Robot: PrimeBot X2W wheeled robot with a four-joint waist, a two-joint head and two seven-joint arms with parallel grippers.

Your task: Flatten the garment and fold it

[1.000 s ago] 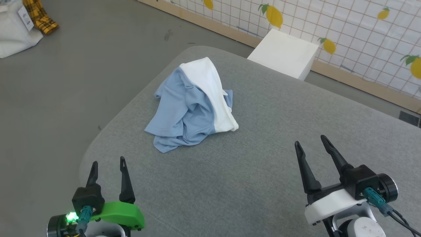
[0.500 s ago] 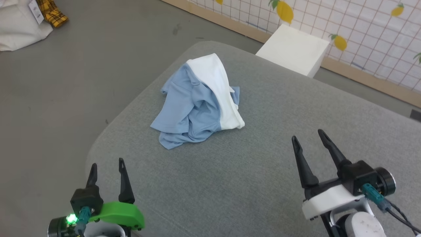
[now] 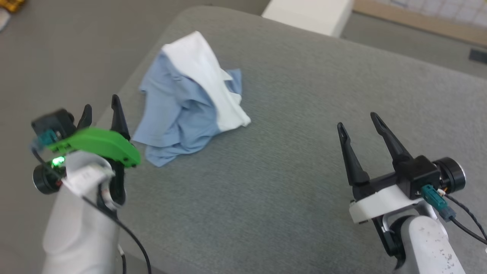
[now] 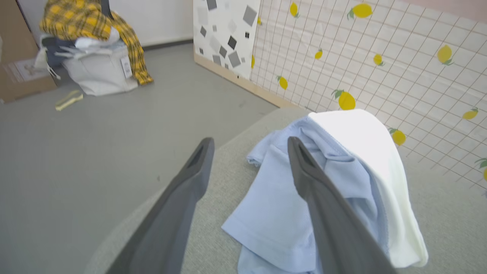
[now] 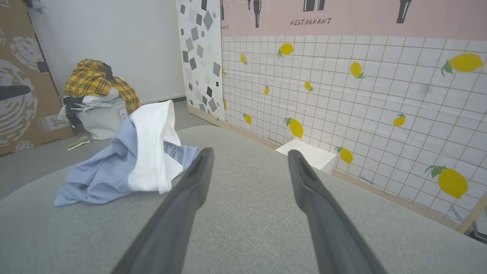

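The light blue short-sleeved polo shirt [image 3: 179, 114] is lying in a crumpled heap near the far left corner of the grey fabric-covered pad [image 3: 289, 163]. Its white part is draping over the top and right side, and blue folds are spreading toward the pad's left edge. The left gripper [image 3: 101, 102], with a green housing, is hovering at that left edge just beside the shirt's near blue hem. Its jaws are standing wide with nothing between them; whether a finger is touching the cloth I cannot tell. The right gripper [image 3: 357, 120] is hanging over the pad's near right part, well apart from the shirt, jaws likewise wide and empty. A white box [image 3: 304, 13] is standing past the far edge.
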